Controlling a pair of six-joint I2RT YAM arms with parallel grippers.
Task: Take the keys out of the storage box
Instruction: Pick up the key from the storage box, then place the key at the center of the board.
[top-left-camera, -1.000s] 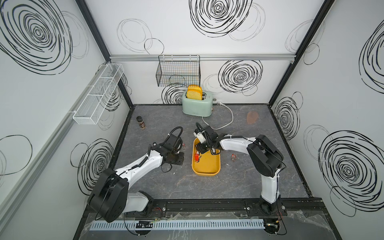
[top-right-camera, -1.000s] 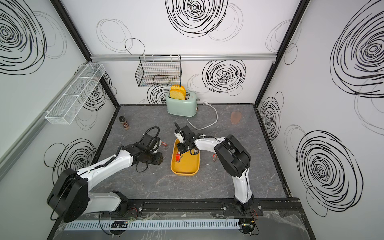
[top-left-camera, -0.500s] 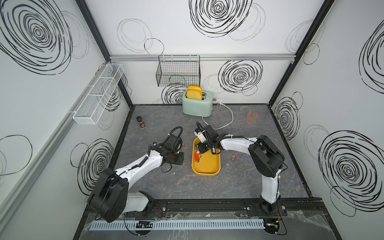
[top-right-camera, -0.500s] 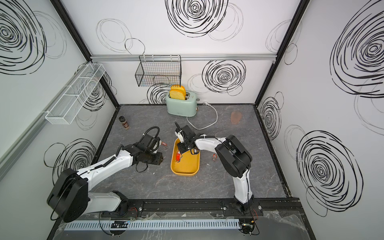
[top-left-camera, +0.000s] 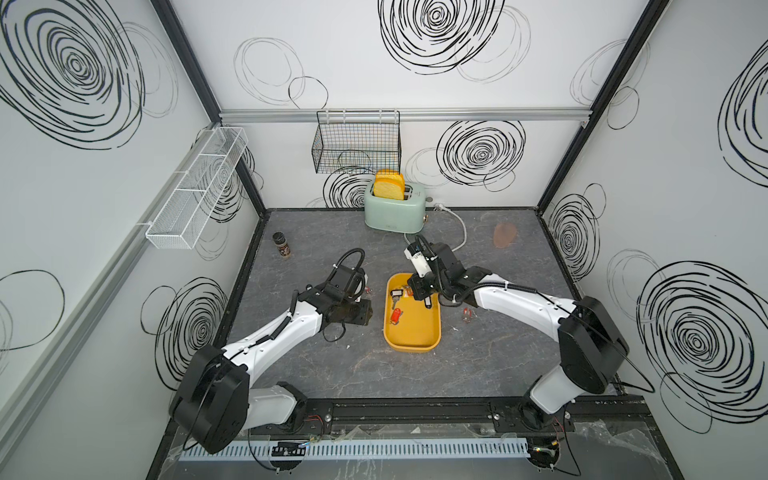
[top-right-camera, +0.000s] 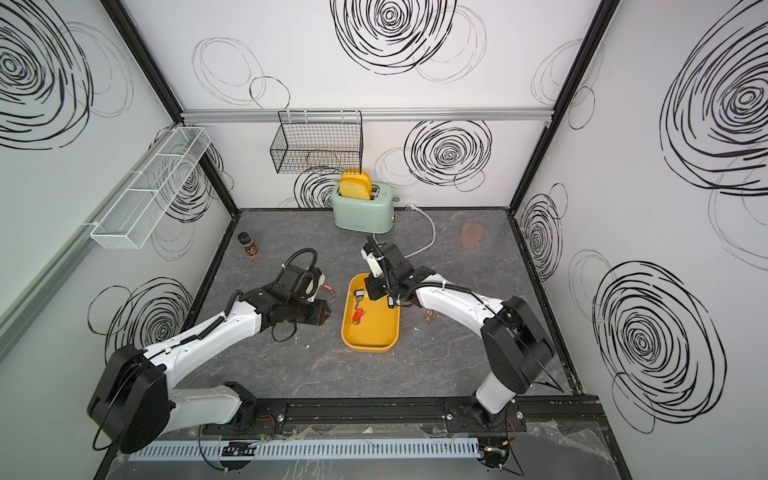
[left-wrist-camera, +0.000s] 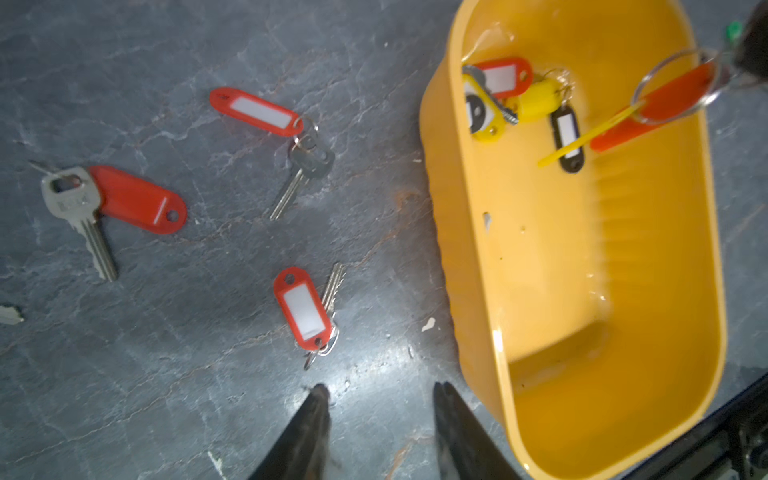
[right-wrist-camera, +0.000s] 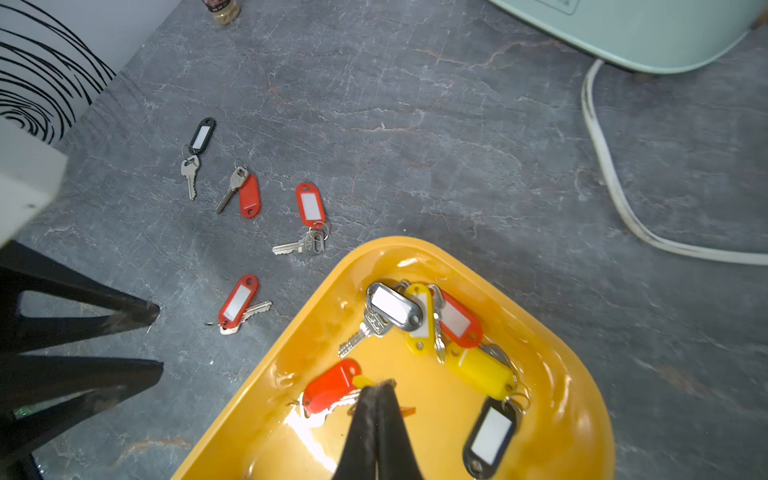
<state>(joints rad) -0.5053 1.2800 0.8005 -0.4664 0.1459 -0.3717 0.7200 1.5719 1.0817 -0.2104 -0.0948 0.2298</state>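
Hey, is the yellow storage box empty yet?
Not empty. The storage box holds a cluster of tagged keys at one end, and the right claw is shut on a red-tagged key over its floor.

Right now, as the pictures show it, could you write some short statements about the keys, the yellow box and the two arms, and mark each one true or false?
1. The jaws of the left gripper are shut on a key. False: they stand open and empty over the table, beside the storage box.
2. Several red-tagged keys lie on the table outside the storage box. True.
3. The storage box is empty. False: tagged keys lie at one end, among them a yellow tag and a black tag.
4. The jaws of the right gripper are shut on a red-tagged key. True.
5. The toaster holds bread slices. True.
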